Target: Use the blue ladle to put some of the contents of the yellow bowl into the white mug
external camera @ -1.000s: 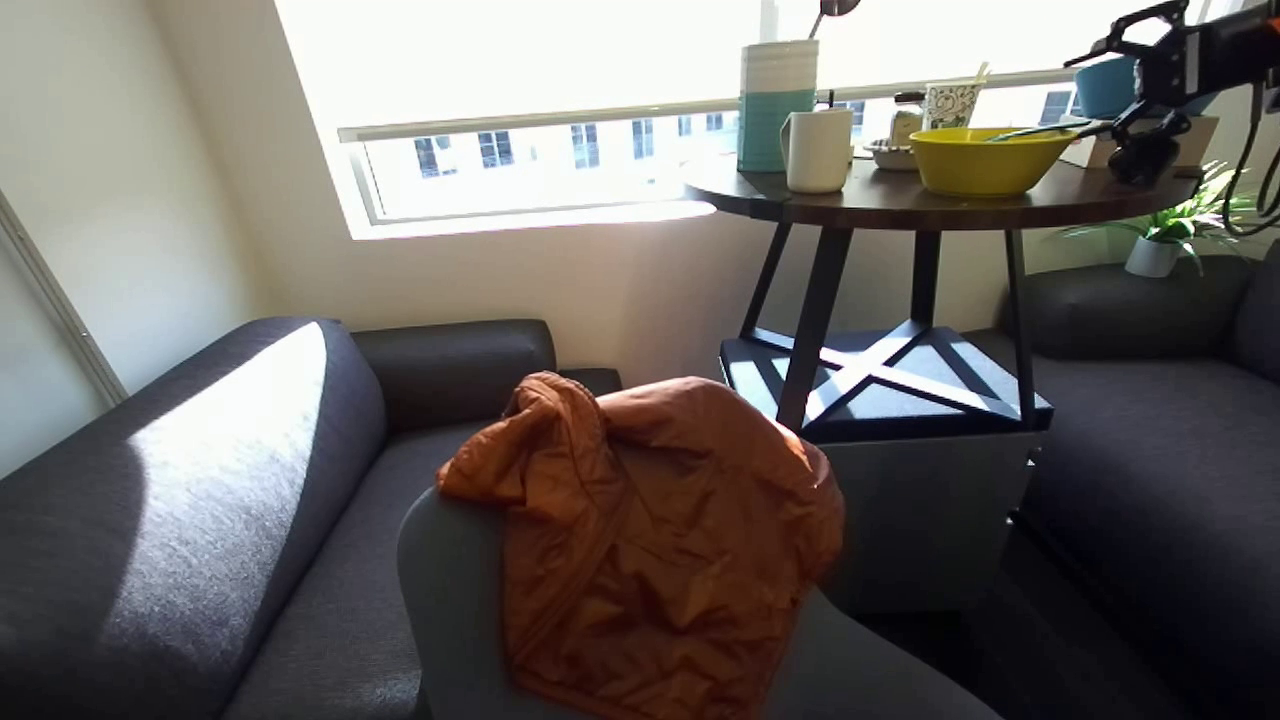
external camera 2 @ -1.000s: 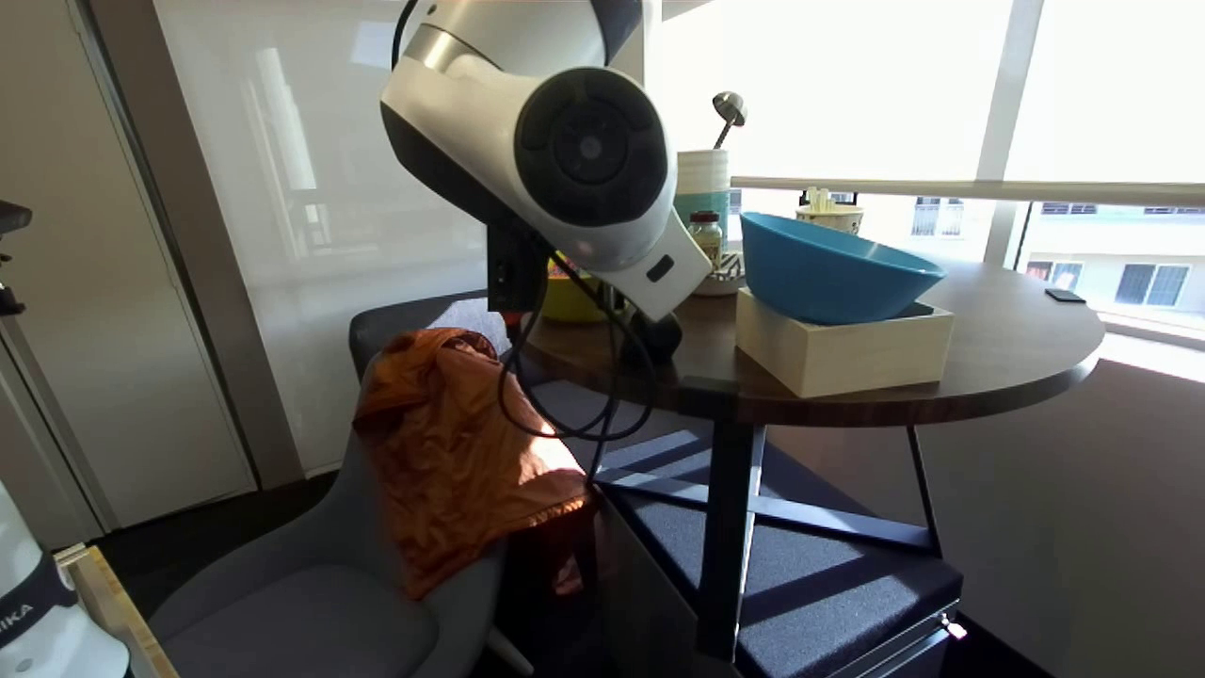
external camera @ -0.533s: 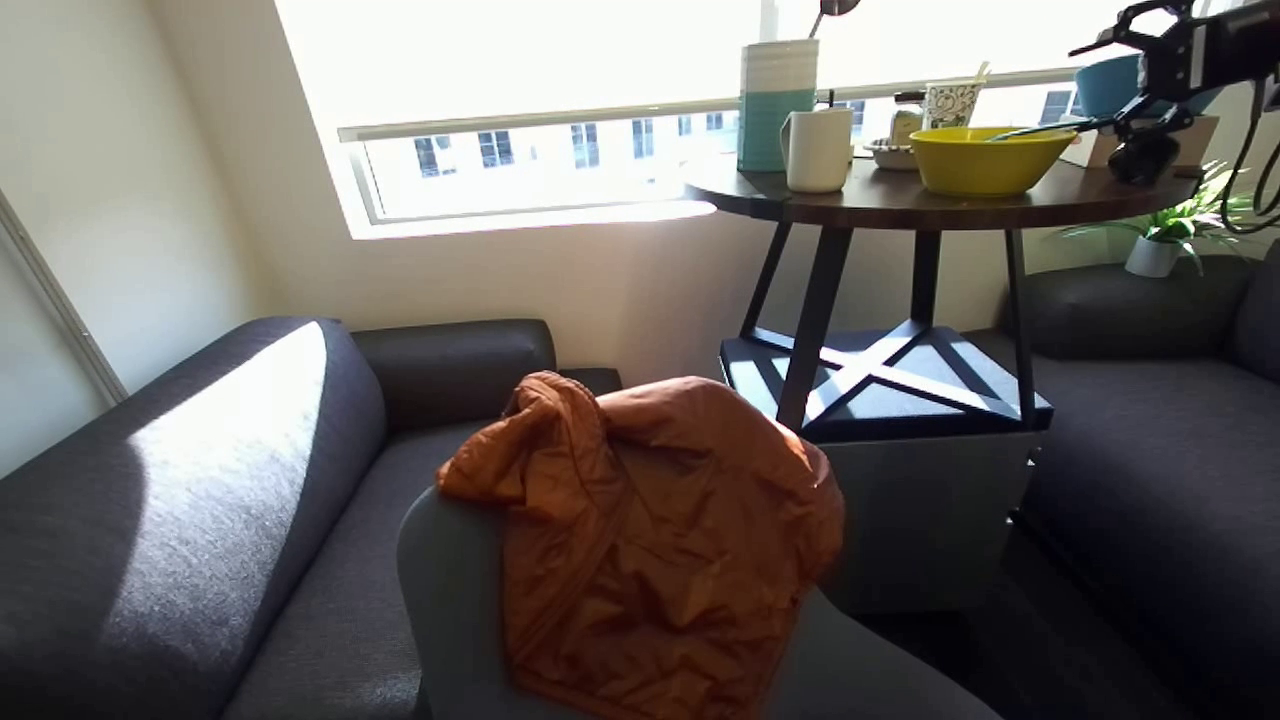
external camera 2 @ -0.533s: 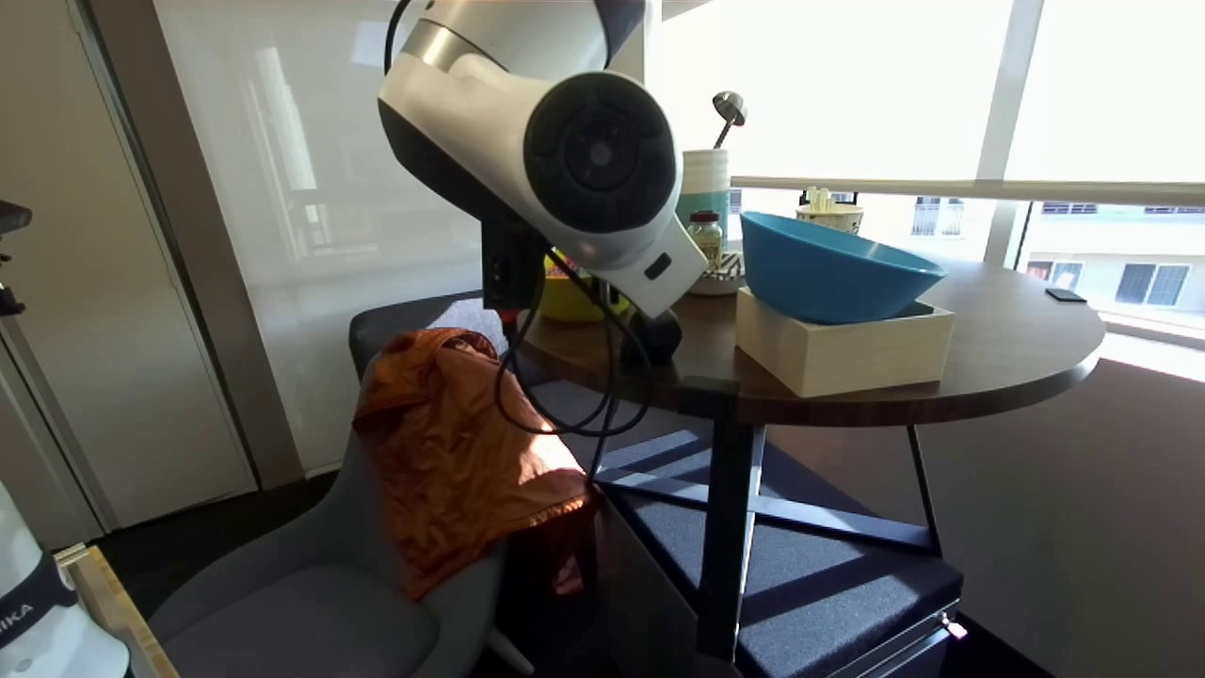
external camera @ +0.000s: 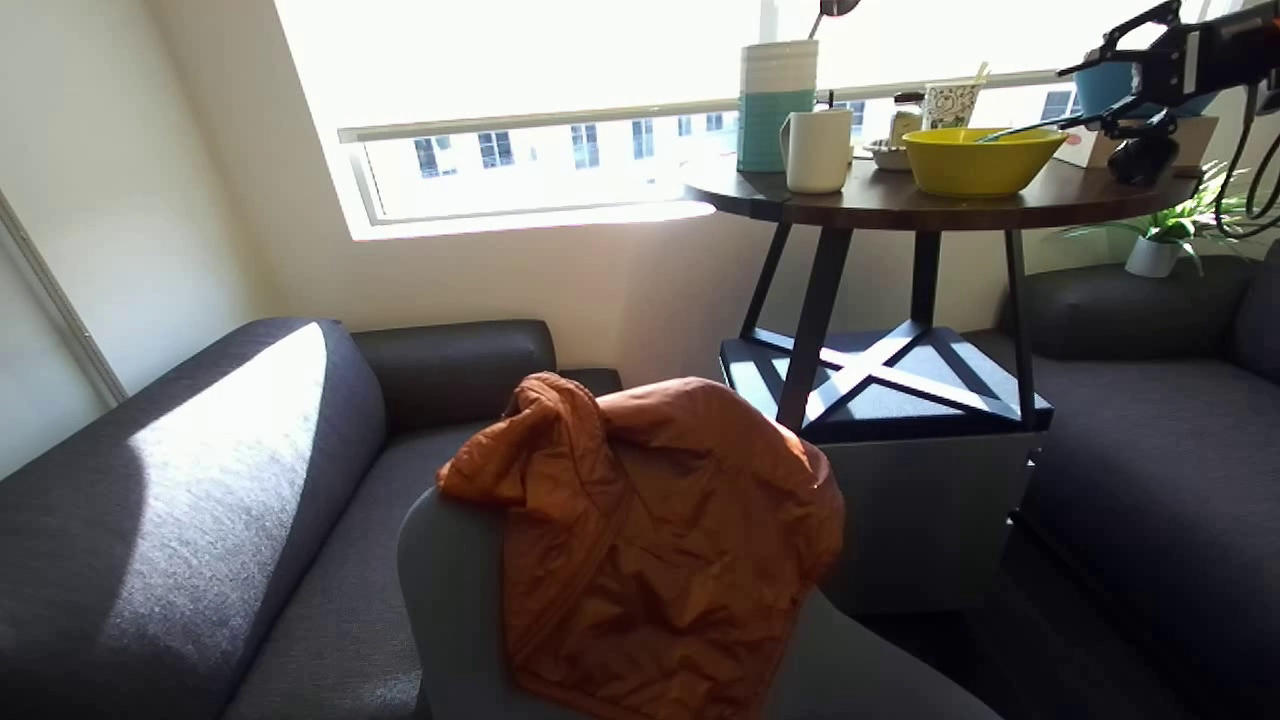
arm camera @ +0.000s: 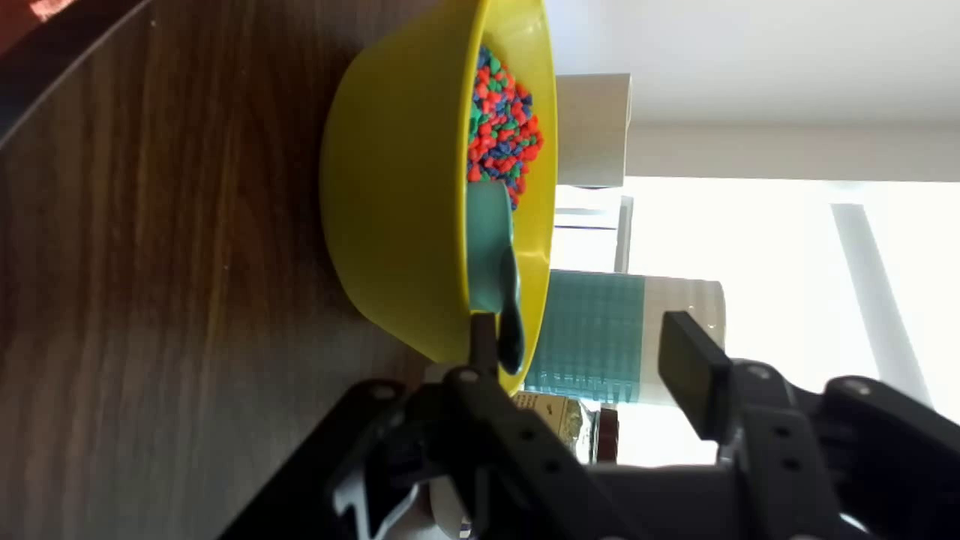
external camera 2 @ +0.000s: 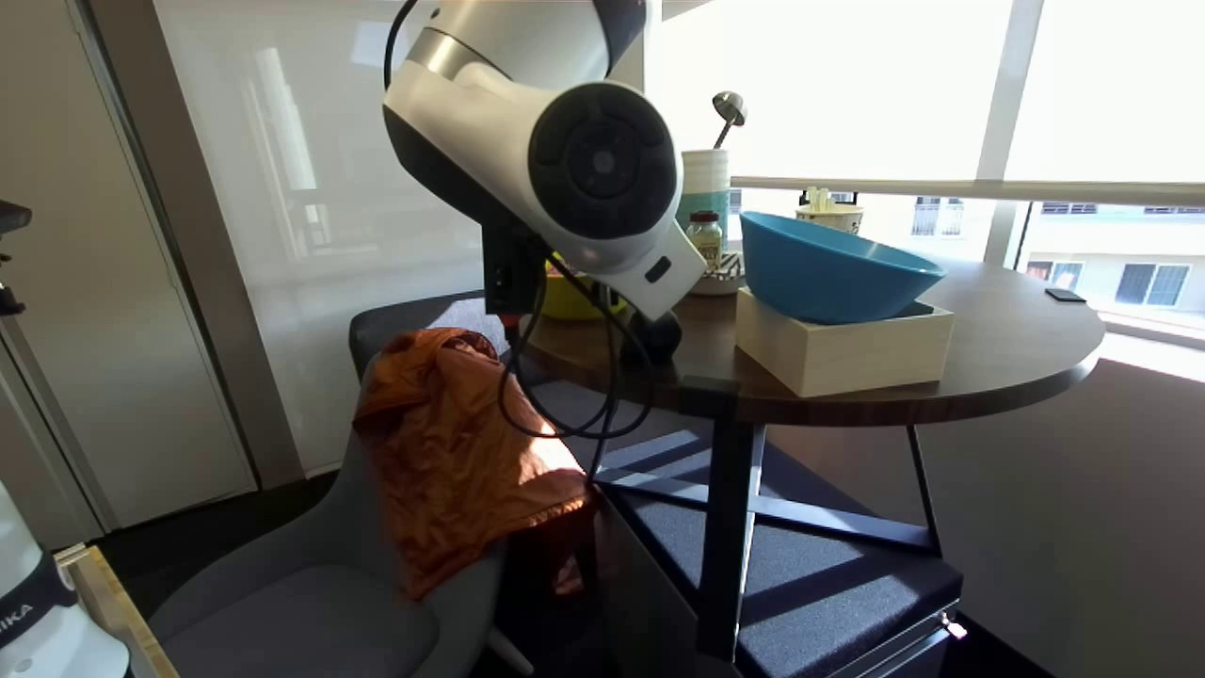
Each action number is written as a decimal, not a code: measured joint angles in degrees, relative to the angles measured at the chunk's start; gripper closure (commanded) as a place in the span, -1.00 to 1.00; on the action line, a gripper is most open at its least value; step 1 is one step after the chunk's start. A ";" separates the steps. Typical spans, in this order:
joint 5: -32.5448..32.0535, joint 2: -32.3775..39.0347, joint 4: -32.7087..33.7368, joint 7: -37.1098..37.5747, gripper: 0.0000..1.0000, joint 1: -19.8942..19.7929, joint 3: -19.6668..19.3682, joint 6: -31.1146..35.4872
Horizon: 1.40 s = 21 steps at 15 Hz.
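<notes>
The yellow bowl [external camera: 975, 165] stands on the round table; it shows in part behind the arm [external camera 2: 570, 299]. In the wrist view the bowl [arm camera: 397, 187] holds red, green and blue bits [arm camera: 506, 124]. The blue ladle [arm camera: 486, 232] lies in it, its scoop on the bits; its handle [external camera: 1005, 133] leans out over the rim toward my gripper. My gripper [external camera: 1072, 98] is open at the bowl's rim, its jaws closing; it also shows in the wrist view [arm camera: 581, 345]. One finger is close beside the handle; I cannot tell whether they touch. The white mug [external camera: 818, 152] stands across the table, also in the wrist view [arm camera: 591, 131].
A tall teal and white canister [external camera: 778, 110] stands behind the mug. A glass jar [external camera 2: 704, 235] and a patterned cup [external camera: 950, 105] stand behind the bowl. A blue bowl [external camera 2: 828, 273] tilts on a wooden box [external camera 2: 847, 353]. A dark round object [external camera: 1143, 158] is below the gripper.
The gripper has shifted slightly toward the mug. The yellow bowl and the ladle have slid a little the same way. The mug has not moved.
</notes>
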 measured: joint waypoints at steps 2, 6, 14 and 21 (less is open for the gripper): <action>0.00 0.00 0.00 -0.07 0.72 0.00 0.11 0.00; 0.00 0.00 0.00 -0.08 1.00 0.00 0.13 0.13; 0.00 -0.35 0.33 -0.52 0.96 -0.07 -0.06 1.32; -10.72 -13.40 1.15 -2.95 0.96 -1.43 -2.20 -3.12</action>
